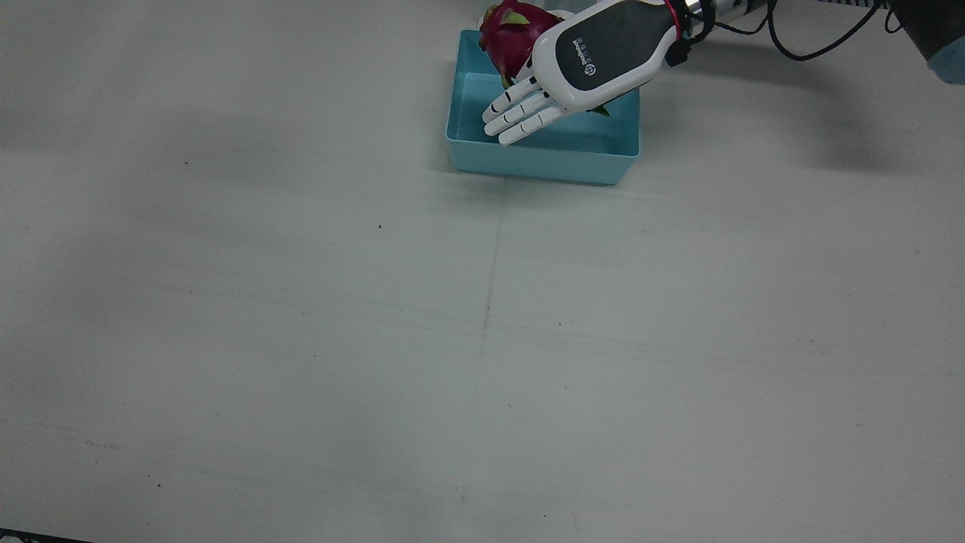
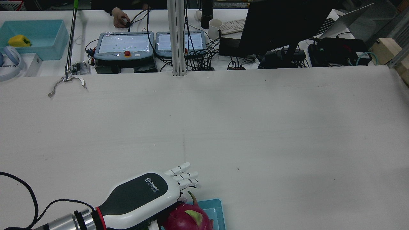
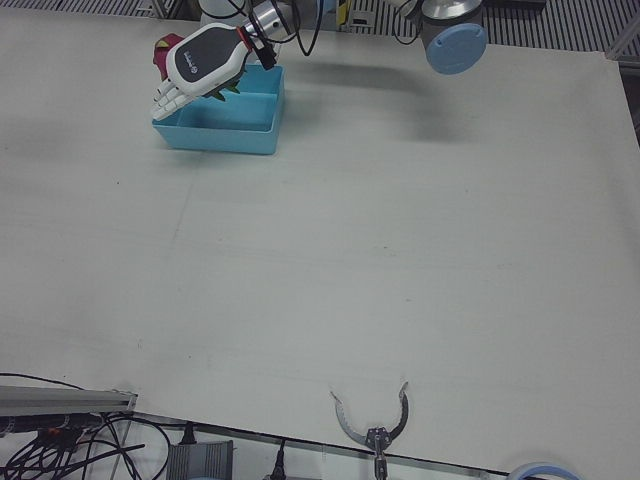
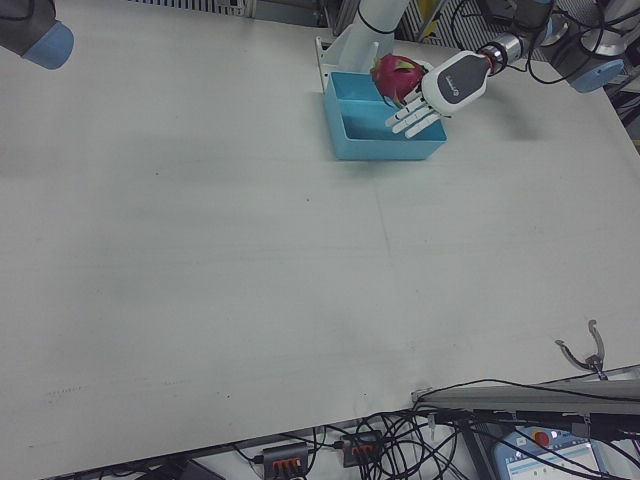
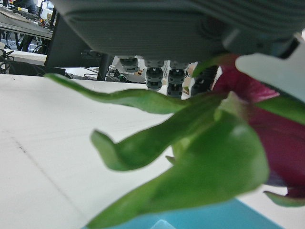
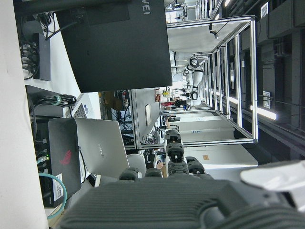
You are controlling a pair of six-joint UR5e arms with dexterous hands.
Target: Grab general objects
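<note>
A magenta dragon fruit (image 1: pixel 511 32) with green scales is up in the air above a light blue bin (image 1: pixel 528 162), at my left hand. My left hand (image 1: pixel 580 64) hovers over the bin with its fingers (image 1: pixel 520 113) stretched out straight and close together, palm down, close beside and partly over the fruit. In the left hand view the fruit (image 5: pixel 267 119) and its scales fill the space right under the palm. My right hand (image 6: pixel 174 157) shows only in its own view, fingers straight, holding nothing.
The white table (image 1: pixel 482 339) spreads wide in front of the bin. A metal grabber tool (image 2: pixel 68 78) lies at the far edge. Monitors, teach pendants and cables (image 2: pixel 191 48) stand beyond the table. The left arm's elbow (image 3: pixel 455 45) hangs over the back edge.
</note>
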